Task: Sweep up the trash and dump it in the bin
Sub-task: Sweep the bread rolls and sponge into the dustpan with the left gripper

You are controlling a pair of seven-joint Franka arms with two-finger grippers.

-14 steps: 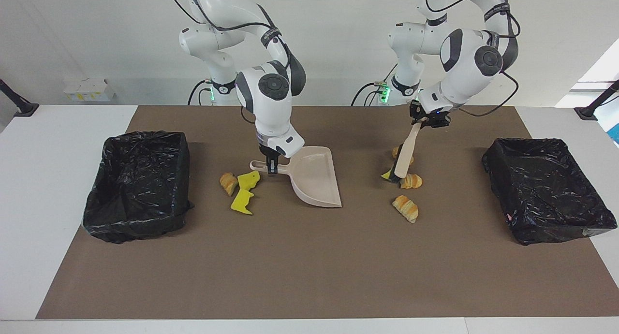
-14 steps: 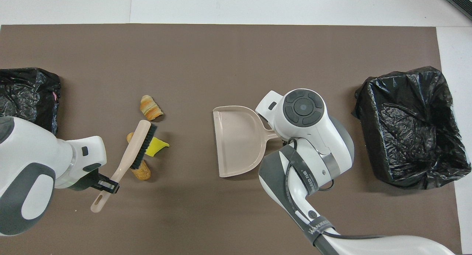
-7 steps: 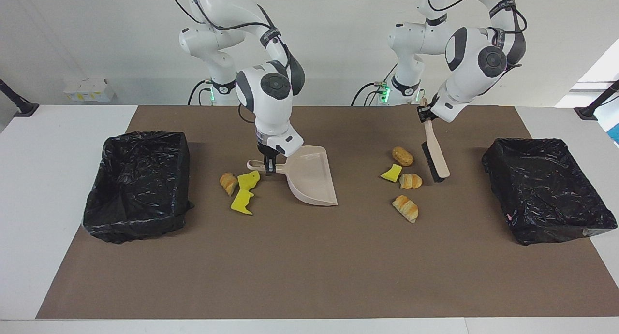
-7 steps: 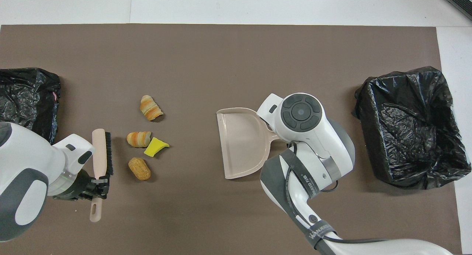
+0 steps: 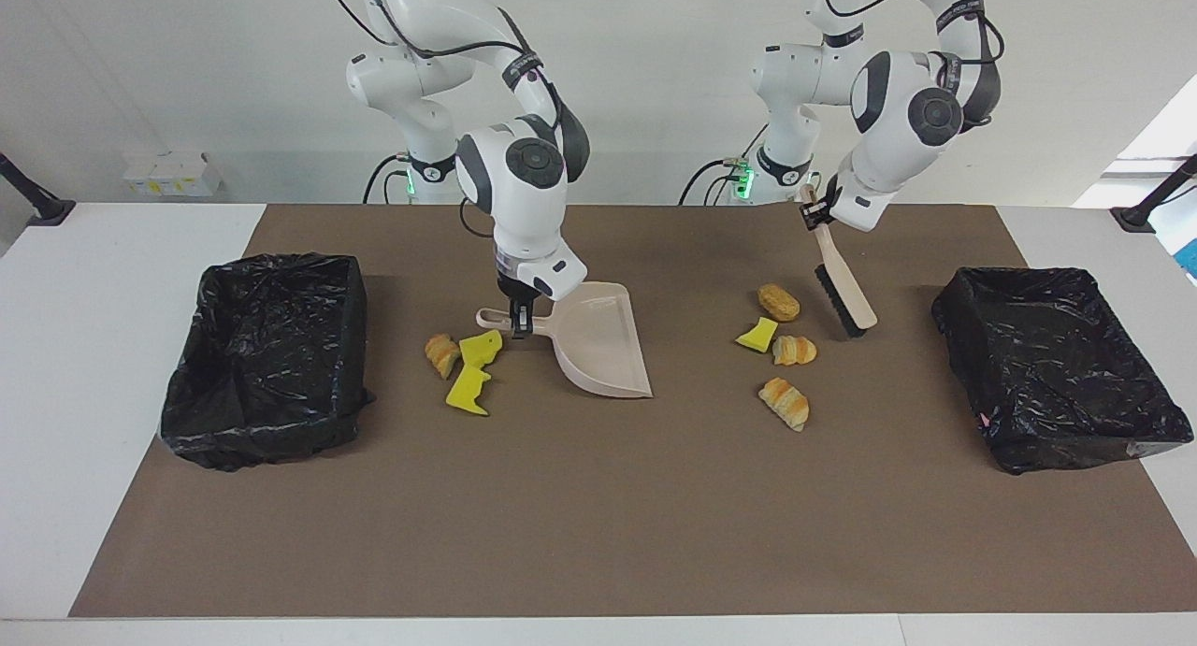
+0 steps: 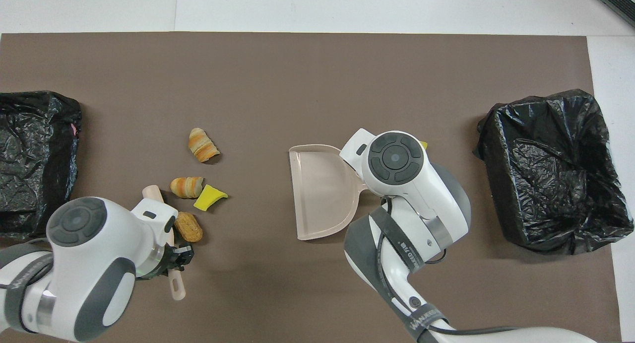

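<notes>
L gripper (image 5: pixel 812 212) is clamped on the handle of the beige hand brush (image 5: pixel 844 298), up in the air w/ the brush slanting down, bristle head low over the mat (image 5: pixel 598 534) just beside the trash cluster, toward the L arm's end of the table; head not touching any scrap. R gripper (image 5: pixel 520 321) is closed on the handle of the beige dustpan (image 5: pixel 603 342), pan resting on the mat w/ its mouth turned toward the L arm's end.

Trash, placed relative to the dustpan:
- Toward the L arm's end, well apart from the pan mouth: a plain roll (image 5: pixel 778 301), a yellow sponge piece (image 5: pixel 757 334) touching or nearly touching a striped roll (image 5: pixel 795 350), and another striped roll (image 5: pixel 785 402) farthest from the robots.
- Toward the R arm's end, by the pan handle (so right next to the R gripper): a small roll (image 5: pixel 442 353) and two yellow sponge pieces (image 5: pixel 480 348), the jagged one (image 5: pixel 468 390) farther from the robots.

Black-lined bins: one (image 5: pixel 266 358) at the R arm's end, one (image 5: pixel 1057 364) at the L arm's end, both well apart from the pan.
</notes>
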